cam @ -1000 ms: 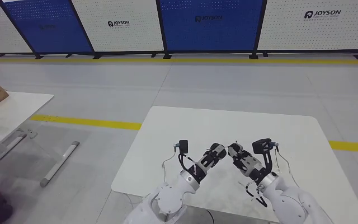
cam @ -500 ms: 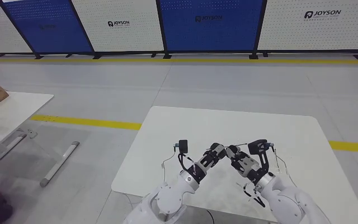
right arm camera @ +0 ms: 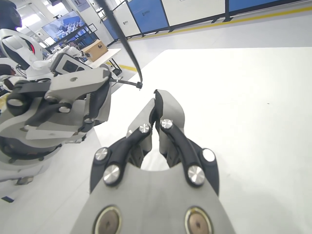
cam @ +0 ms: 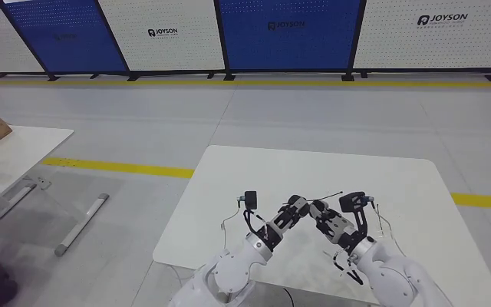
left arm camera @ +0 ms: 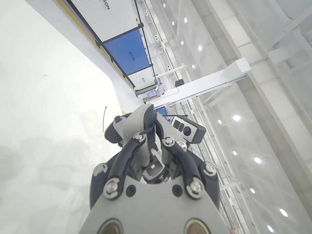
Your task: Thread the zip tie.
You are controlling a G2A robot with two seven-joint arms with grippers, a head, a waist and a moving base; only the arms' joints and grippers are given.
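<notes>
The black zip tie [right arm camera: 129, 49] is held above the white table [cam: 307, 165], near its front edge. My left gripper [left arm camera: 152, 113] is shut on one end of the strap, which crosses its pads [left arm camera: 146, 131]. From the left gripper [right arm camera: 107, 80] the strap runs a short way to the small head [right arm camera: 139, 85]. A long strap curves up and away from there. My right gripper [right arm camera: 155, 96] is shut just below the head, with nothing visible between its fingers. From above, the two grippers [cam: 298, 206] [cam: 318, 209] nearly meet tip to tip, and the strap's free end [cam: 331, 196] sticks out to the right.
The table's far half lies bare. Its left and front edges are close to the arms. Another table [cam: 31, 146] stands off to the left across the floor, with blue and white partition panels [cam: 288, 34] behind.
My right arm has shifted slightly left, closer to the left gripper. The strap's free end now shows sticking out to the right. The left arm has stayed put.
</notes>
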